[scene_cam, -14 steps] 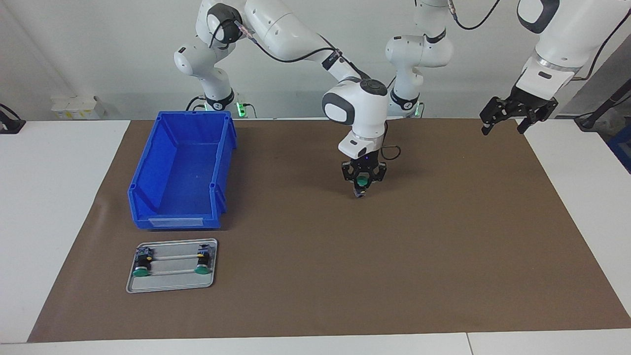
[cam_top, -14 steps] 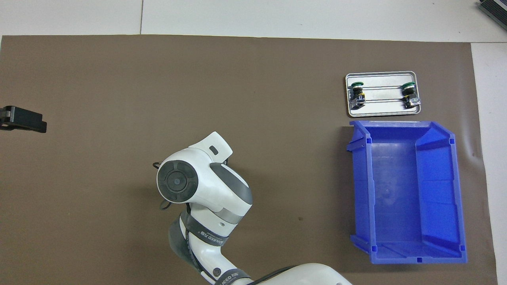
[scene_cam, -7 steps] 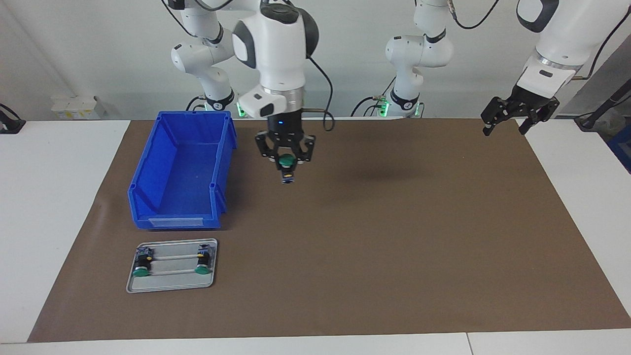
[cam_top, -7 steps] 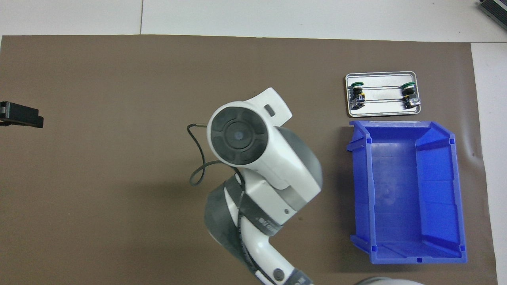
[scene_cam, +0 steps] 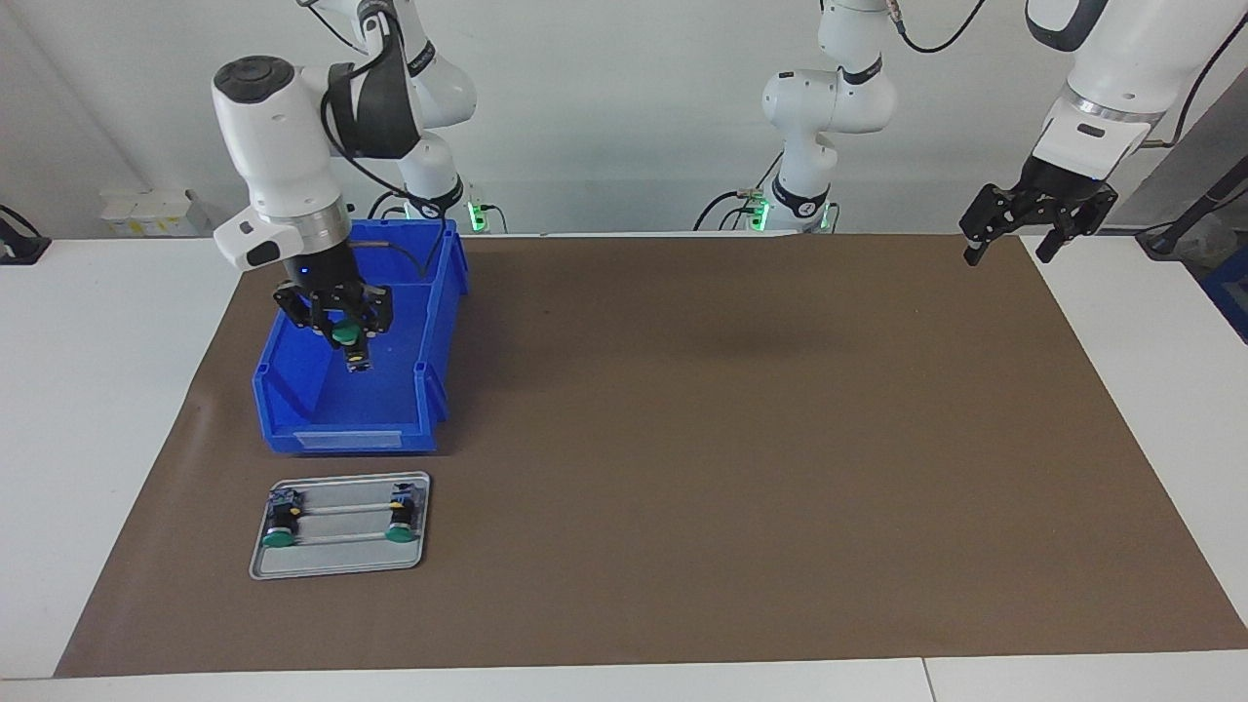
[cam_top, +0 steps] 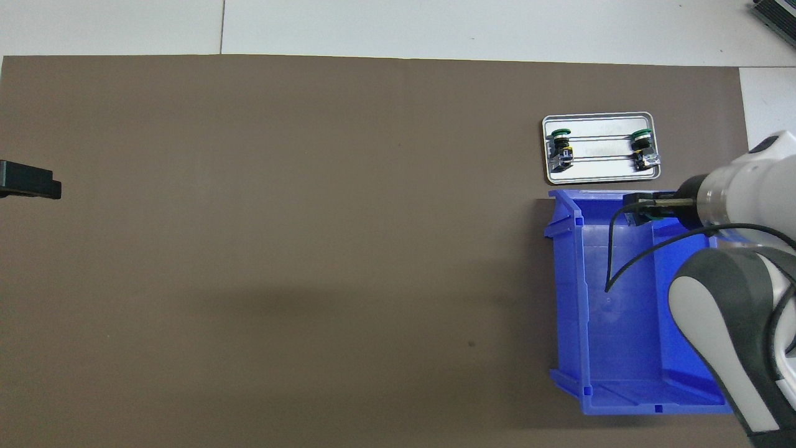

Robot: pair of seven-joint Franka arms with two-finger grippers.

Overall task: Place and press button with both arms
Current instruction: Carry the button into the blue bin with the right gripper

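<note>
Button [scene_cam: 343,336], green cap turned toward the facing camera, hangs in the right gripper [scene_cam: 335,314], whose fingers are clamped on its dark body; the pair is up in the air over the blue bin [scene_cam: 292,390], above the part of the bin's hollow farther from the robots. The lower end of the switch points down into the bin, and it does not touch the floor of the bin. From overhead, the right arm's white and grey links cover much of the bin toward the right arm's end of the table, and the gripper itself is mostly hidden under the wrist; only a black corner with a hint of green [cam_top: 643,210] shows beside the silver ring, with a black cable looping across the bin's interior.

Two more green-capped switches [scene_cam: 282,522] [scene_cam: 399,520] lie on a small metal tray [scene_cam: 336,567], one at each end of two thin rails, caps turned away from the robots. The tray sits on the brown mat [scene_cam: 731,487] just beside the bin, farther from the robots than it.

At the other end of the table the left gripper [scene_cam: 1009,242] waits over the mat's edge, fingers spread wide with nothing between them. Overhead, only a black tip [cam_top: 28,185] of it shows at the picture's edge.
</note>
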